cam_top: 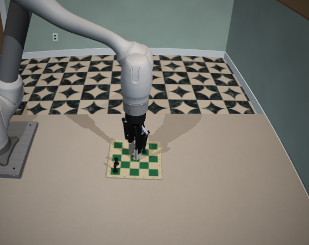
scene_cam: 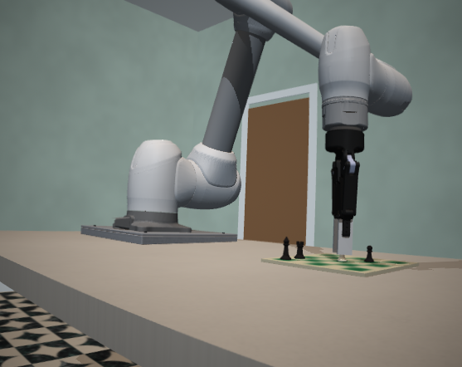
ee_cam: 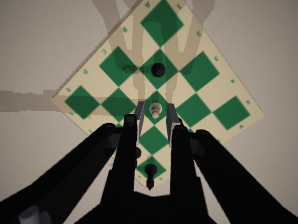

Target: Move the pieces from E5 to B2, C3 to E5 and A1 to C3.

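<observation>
The green and cream board [cam_top: 135,161] lies on the tan table. My gripper [ee_cam: 155,111] stands upright over the board's middle, fingers open a little. A small white piece [ee_cam: 156,107] stands upright between the fingertips on the centre square C3, with a gap on each side. In the exterior view its base [scene_cam: 342,258] rests on the board below the gripper [scene_cam: 342,245]. A black pawn [ee_cam: 158,69] stands on B2. A black piece [ee_cam: 149,171] stands on the corner square E5. Another black piece beside it is mostly hidden by my fingers.
Two black pieces, a bishop [scene_cam: 285,249] and a rook [scene_cam: 299,250], stand together at the board's edge nearest the arm's base [cam_top: 8,149]. The black pawn [scene_cam: 368,254] stands on the far side of the gripper.
</observation>
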Controlling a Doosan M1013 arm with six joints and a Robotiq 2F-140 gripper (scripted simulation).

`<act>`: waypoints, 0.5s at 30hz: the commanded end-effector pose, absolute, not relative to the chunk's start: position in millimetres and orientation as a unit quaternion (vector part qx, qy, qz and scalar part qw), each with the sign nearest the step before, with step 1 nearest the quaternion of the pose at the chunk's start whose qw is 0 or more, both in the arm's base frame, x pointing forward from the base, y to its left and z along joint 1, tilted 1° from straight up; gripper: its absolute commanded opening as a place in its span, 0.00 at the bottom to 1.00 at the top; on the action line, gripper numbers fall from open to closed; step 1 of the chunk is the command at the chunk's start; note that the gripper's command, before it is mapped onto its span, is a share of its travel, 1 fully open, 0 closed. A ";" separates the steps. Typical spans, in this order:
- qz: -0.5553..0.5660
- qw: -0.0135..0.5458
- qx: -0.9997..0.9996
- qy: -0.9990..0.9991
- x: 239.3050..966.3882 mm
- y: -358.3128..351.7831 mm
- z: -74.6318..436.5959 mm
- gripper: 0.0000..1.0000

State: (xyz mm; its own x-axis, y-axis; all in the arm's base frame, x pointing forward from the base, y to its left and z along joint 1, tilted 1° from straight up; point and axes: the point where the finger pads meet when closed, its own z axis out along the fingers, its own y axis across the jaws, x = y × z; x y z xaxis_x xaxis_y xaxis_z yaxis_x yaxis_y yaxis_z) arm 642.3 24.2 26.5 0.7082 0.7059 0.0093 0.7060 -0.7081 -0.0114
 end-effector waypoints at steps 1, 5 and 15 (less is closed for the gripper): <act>-0.002 0.007 -0.924 -0.382 642.3 24.1 36.8 0.20; -0.002 0.007 -0.924 -0.382 642.4 23.8 56.4 0.20; -0.002 0.007 -0.924 -0.382 642.4 23.2 97.3 0.20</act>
